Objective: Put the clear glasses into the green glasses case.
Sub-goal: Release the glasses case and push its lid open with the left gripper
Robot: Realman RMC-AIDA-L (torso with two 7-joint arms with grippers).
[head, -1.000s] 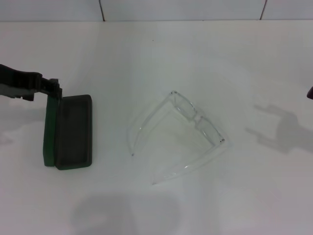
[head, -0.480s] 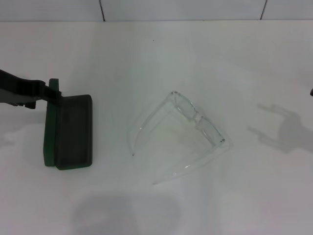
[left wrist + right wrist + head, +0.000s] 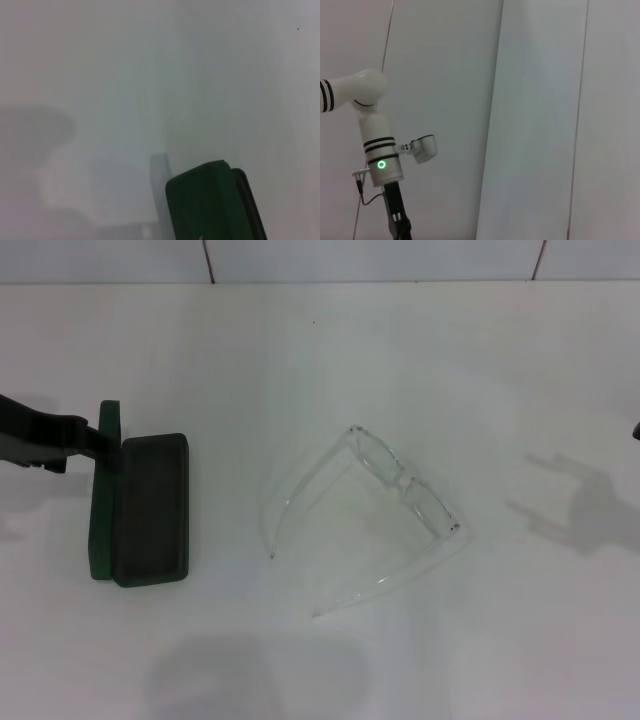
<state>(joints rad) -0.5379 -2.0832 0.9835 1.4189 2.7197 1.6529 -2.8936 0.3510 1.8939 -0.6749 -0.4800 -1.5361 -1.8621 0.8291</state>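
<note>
- Left gripper (image 3: 100,436) — dark, reaching in from the left edge of the head view, its tip at the far end of the green glasses case's raised lid. Whether it pinches the lid edge or only rests against it, I cannot tell.
- Green glasses case (image 3: 148,510) — dark green hard clamshell with rounded corners, lying open on the left part of the white table (image 3: 330,350). The tray with its dark lining faces up; the lid stands nearly on edge along the tray's left side. The tray holds nothing. In the left wrist view the rounded green lid end (image 3: 207,205) fills the lower part of the picture, with a speck of gold at the bottom edge.
- Clear glasses (image 3: 400,485) — colourless, fully transparent, resting on the table right of centre, well apart from the case. Both arms are unfolded, the front piece runs diagonally, and the long thin arms point toward the near left.
- Right gripper — not seen; only a dark sliver at the right edge of the head view and a forked shadow (image 3: 575,502) on the table nearby.
- Right wrist view — looks at pale wall panels and the left arm (image 3: 375,150), white with black bands and a lit green ring.
- Tiled wall (image 3: 370,258) — behind the table's far edge.
</note>
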